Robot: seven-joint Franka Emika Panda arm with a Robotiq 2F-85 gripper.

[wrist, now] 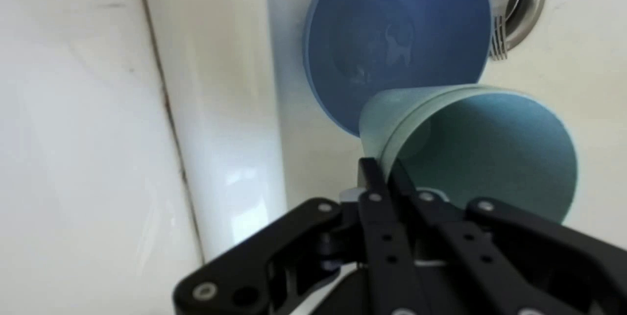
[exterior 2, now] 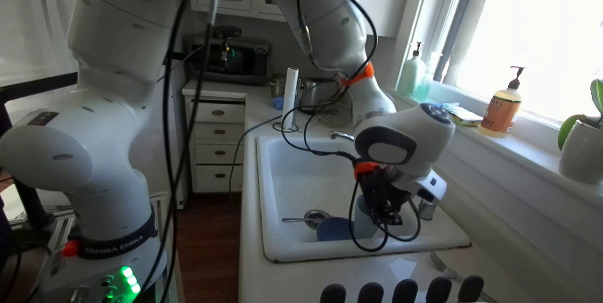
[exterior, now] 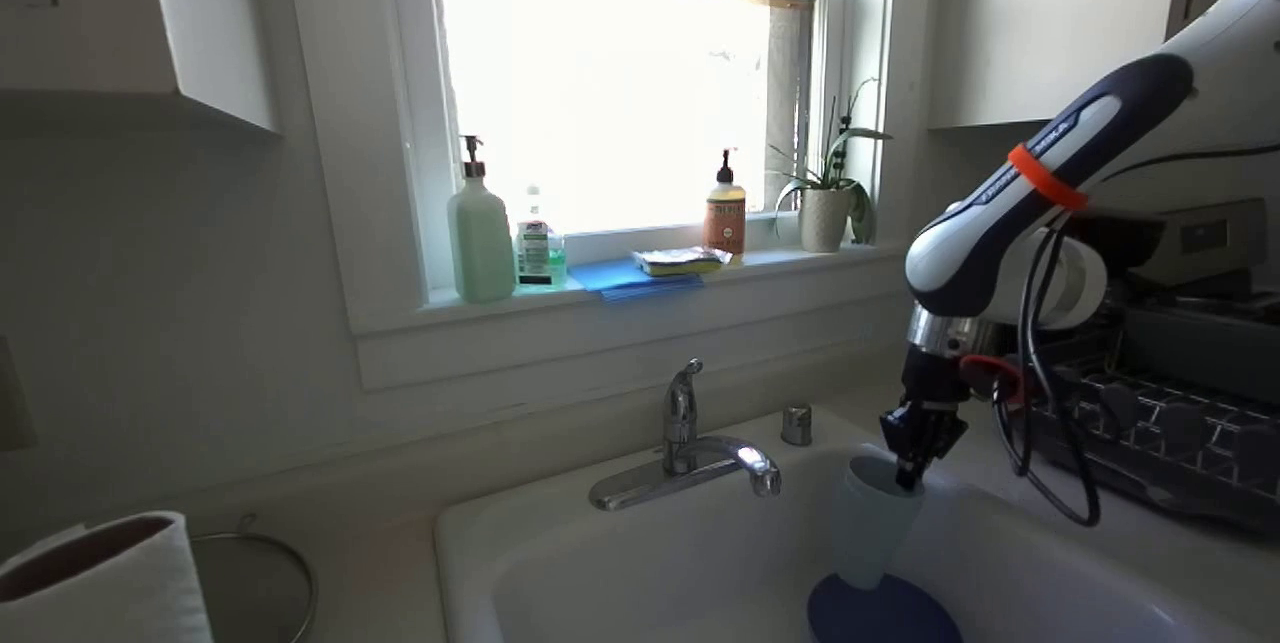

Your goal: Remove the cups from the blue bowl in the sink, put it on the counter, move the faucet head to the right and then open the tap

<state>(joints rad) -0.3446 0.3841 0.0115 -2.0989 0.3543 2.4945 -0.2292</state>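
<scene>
A white sink is set below a bright window; in the wrist view, the counter is seen past the sink's left rim. Pale cups, apparently two nested together, are held by the pincer, whose two sides are pressed on the rim, one inside the mouth and one outside. The rim is gripped on the side nearer that counter, so the cups are hung on the sink side, mouth up, their long axis close to upright. Their lower end is seen by the edge of the blue bowl; whether it is over, beside or touching that bowl cannot be told. A straight lift seems called for first, until the sink's rim is cleared, then a move across. The faucet would be dealt with afterwards.
</scene>
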